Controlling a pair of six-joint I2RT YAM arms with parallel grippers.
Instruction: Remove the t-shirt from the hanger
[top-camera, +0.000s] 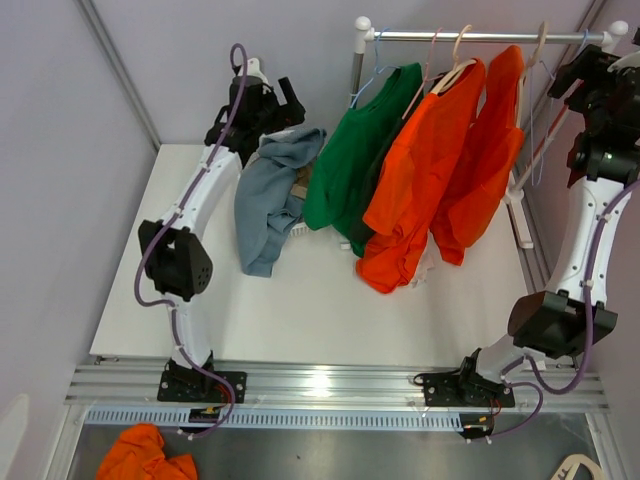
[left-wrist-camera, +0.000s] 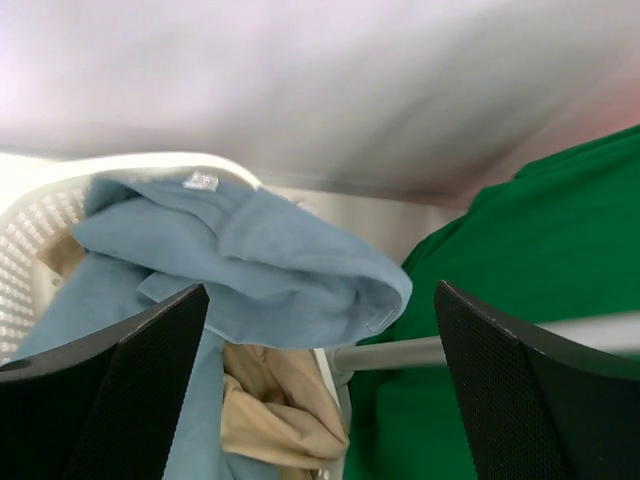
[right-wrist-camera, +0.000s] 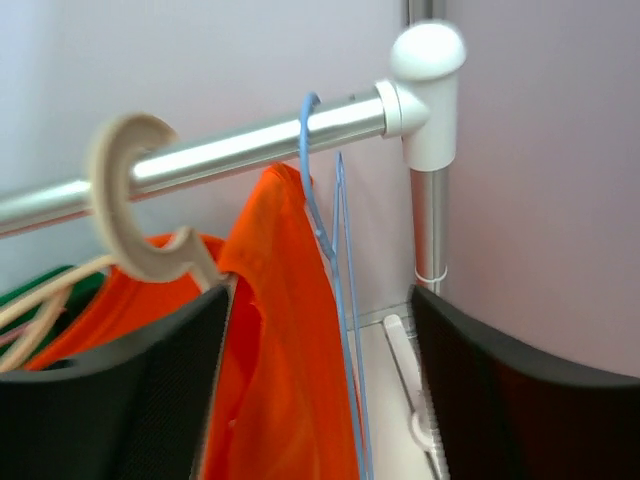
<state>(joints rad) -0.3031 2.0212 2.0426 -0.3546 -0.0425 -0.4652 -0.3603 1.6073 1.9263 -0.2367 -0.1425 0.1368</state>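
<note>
Now, blue-grey t-shirt (top-camera: 268, 200): upper left of centre, draped over the rim of the white basket (left-wrist-camera: 30, 230), off any hanger.
Left gripper (left-wrist-camera: 320, 350): above that shirt, fingers wide apart, holding nothing.
Right gripper (right-wrist-camera: 320, 390): upper right, by the rail (top-camera: 470, 35) end and a seemingly bare blue hanger (right-wrist-camera: 335, 260); fingers apart, empty.
Handling: judged light, limp, not fragile; sags and slides off edges.
Hold: pinch a bunched fold or the collar, both layers together.
</note>
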